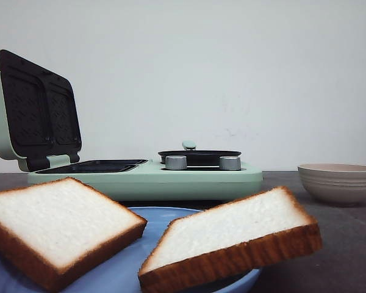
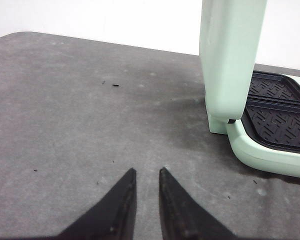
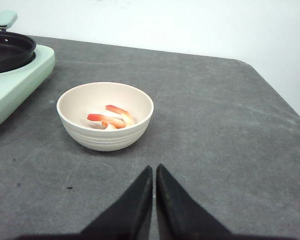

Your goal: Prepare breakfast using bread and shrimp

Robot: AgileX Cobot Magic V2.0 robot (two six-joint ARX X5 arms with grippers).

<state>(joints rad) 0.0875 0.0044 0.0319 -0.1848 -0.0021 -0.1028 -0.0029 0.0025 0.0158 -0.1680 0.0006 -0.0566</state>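
Your two thick bread slices [image 1: 61, 223] lean on the blue plate [image 1: 125, 268] at lower left of the front view, soft crumb up for easy gripping. The mint sandwich maker [image 1: 146, 174] stands open, ridged plates bare. Shrimp [image 3: 109, 119] curl in the ribbed bowl [image 3: 105, 116]. Left hand [image 2: 146, 172] slightly apart, right hand [image 3: 154, 167] nearly together, both empty above the grey bench [image 3: 215, 125].

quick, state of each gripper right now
Left gripper: slightly open, holding nothing, above the grey table.
Right gripper: shut, holding nothing.
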